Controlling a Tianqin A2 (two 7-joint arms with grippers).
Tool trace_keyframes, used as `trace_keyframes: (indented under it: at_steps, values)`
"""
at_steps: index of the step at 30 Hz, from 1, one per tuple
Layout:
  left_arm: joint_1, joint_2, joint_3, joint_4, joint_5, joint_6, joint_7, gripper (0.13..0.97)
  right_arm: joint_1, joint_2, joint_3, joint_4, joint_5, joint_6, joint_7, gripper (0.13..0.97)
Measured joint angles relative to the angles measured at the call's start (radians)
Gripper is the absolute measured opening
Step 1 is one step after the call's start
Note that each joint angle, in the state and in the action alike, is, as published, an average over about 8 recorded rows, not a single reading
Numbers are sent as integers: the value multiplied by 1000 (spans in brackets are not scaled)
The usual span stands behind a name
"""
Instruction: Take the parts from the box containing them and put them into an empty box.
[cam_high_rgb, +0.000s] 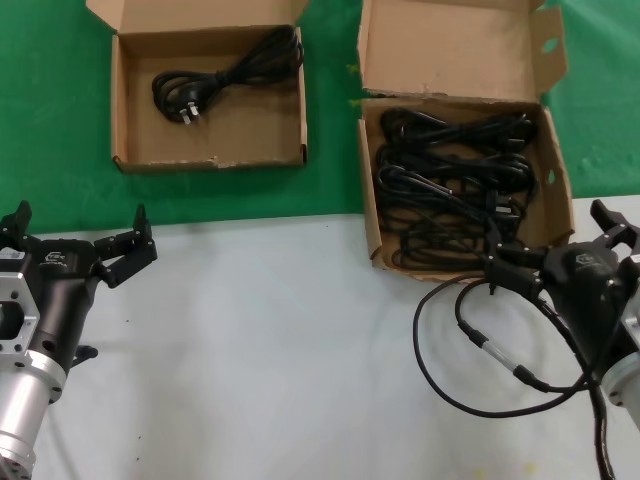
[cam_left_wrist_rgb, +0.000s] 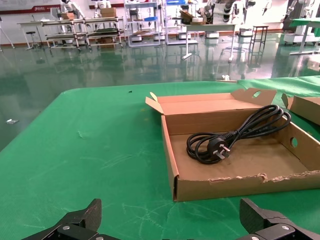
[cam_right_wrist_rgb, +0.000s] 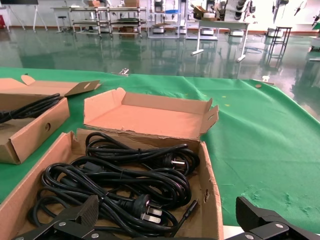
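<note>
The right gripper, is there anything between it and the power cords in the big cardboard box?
Only the near wall of the larger box stands between them. The right gripper is open at that front edge, and the cords lie uncovered inside, lid flap folded back. The robot's own thin cable loops on the table beside the arm.

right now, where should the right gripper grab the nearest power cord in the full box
Probably grip the bundled loop, not the pronged plug; the strands lie flat and stacked, giving open fingers a bite. Come straight down from above with the right gripper, since the box walls block sideways entry.
</note>
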Motion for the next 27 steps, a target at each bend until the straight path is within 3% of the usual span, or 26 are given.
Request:
trace_keyframes:
  at_steps: [27]
  values:
    - [0, 0, 0, 0, 0, 0, 0, 966, 0, 0, 0, 0, 0, 0, 0, 966]
